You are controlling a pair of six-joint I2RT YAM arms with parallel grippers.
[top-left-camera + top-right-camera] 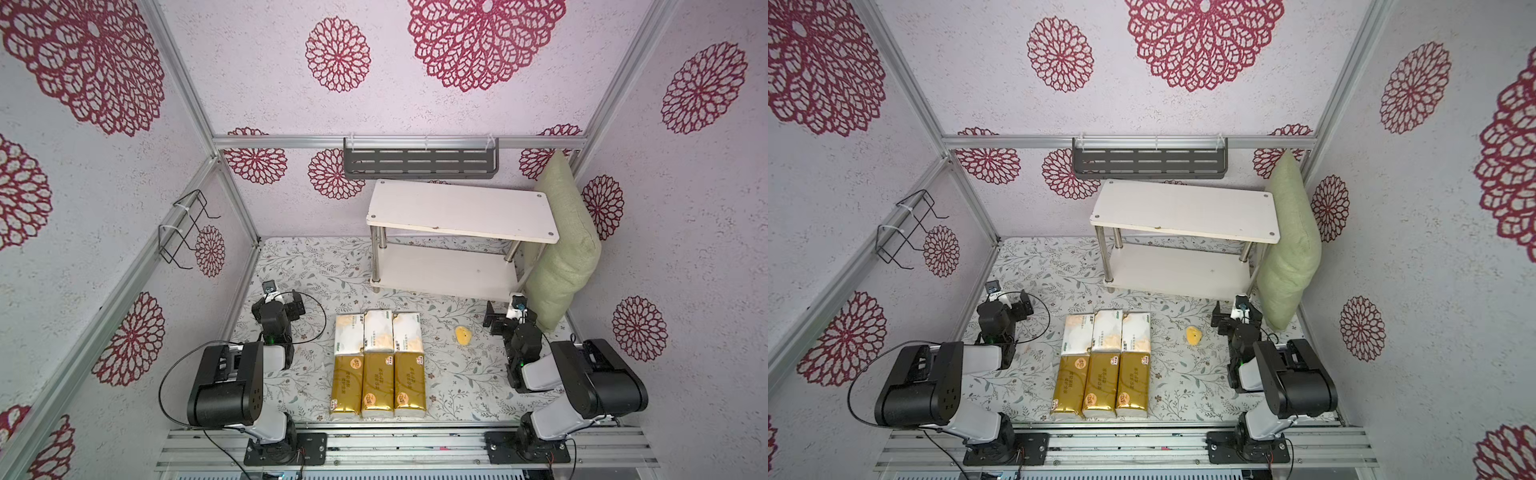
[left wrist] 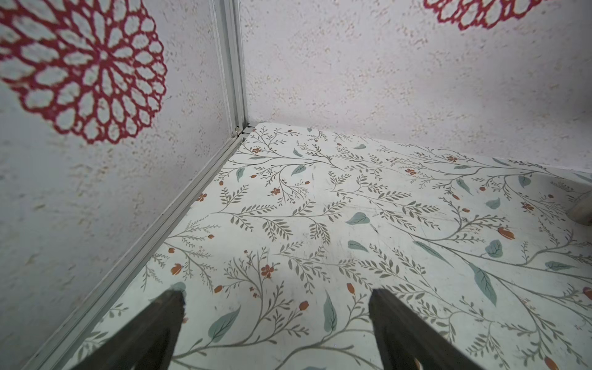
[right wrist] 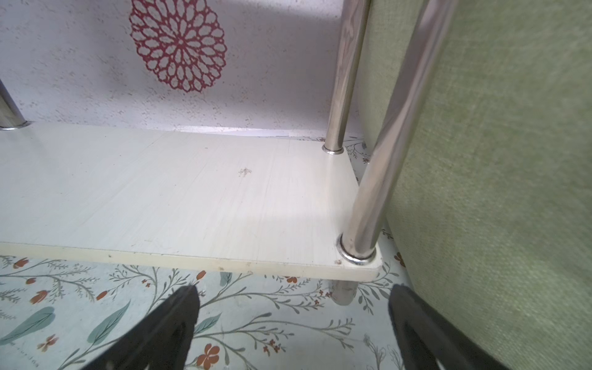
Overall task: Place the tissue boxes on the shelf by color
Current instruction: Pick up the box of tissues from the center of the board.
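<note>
Six tissue boxes lie in a block mid-table in both top views: three white-and-orange ones (image 1: 379, 332) in the far row, three gold ones (image 1: 378, 384) in the near row. The white two-tier shelf (image 1: 461, 210) stands at the back right with both boards bare. My left gripper (image 1: 282, 301) hangs open left of the block, near the left wall; its wrist view shows only tablecloth between the fingers (image 2: 166, 314). My right gripper (image 1: 509, 311) is open right of the block, just before the shelf's lower board (image 3: 192, 198) and its near right leg (image 3: 368, 208).
A green pillow (image 1: 565, 249) leans on the right wall against the shelf's end, close beside my right gripper. A small yellow lump (image 1: 462, 335) lies between the boxes and the right arm. A grey slotted rack (image 1: 419, 163) hangs on the back wall, a black wire rack (image 1: 183, 228) on the left.
</note>
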